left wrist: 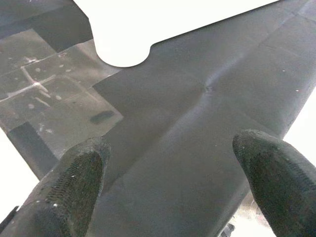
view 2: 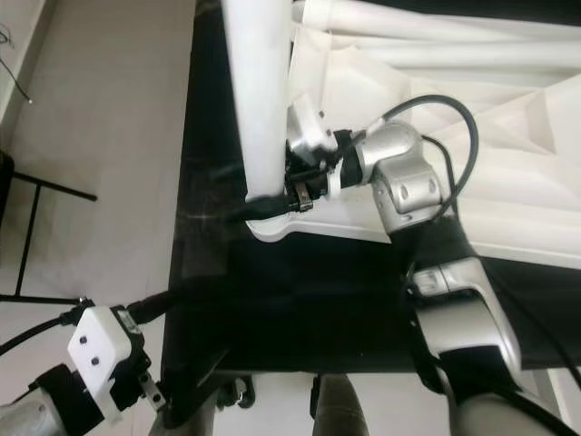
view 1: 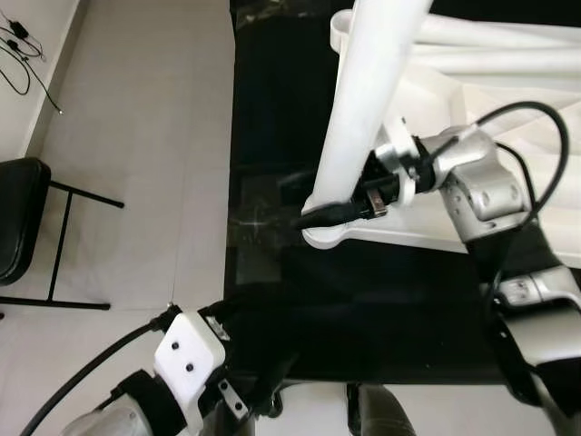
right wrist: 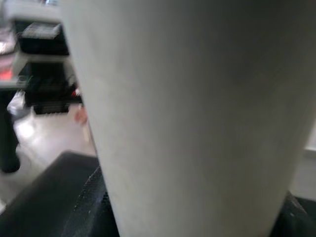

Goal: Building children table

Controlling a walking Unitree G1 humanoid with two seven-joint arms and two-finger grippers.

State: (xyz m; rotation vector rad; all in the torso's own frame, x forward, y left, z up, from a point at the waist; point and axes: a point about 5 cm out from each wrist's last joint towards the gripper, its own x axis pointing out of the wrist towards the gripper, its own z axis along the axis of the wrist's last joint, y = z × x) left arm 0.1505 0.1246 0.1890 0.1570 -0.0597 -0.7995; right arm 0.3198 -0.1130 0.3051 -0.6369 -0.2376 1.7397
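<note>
**Leg held upright at tabletop corner**

Lay upside down on black mat point(view 1: 363, 318), white tabletop point(view 1: 508, 100), filling upper right of frame, presumably so sockets faced up. Stood near-vertical at its near corner, white leg point(view 1: 372, 100): long axis up toward camera, foot end down in corner socket, tilted slightly right. Clamped low on leg, right gripper point(view 1: 349, 204), seemingly to steady it while seating. Hovered at lower left over mat, left gripper point(left wrist: 168, 187), fingers point(left wrist: 74, 182) apart, empty.

Table leg point(view 1: 368, 100) looks like smooth matt white plastic; the surface point(view 1: 363, 309) is black padded cloth, floor point(view 1: 145, 163) glossy tile.
</note>
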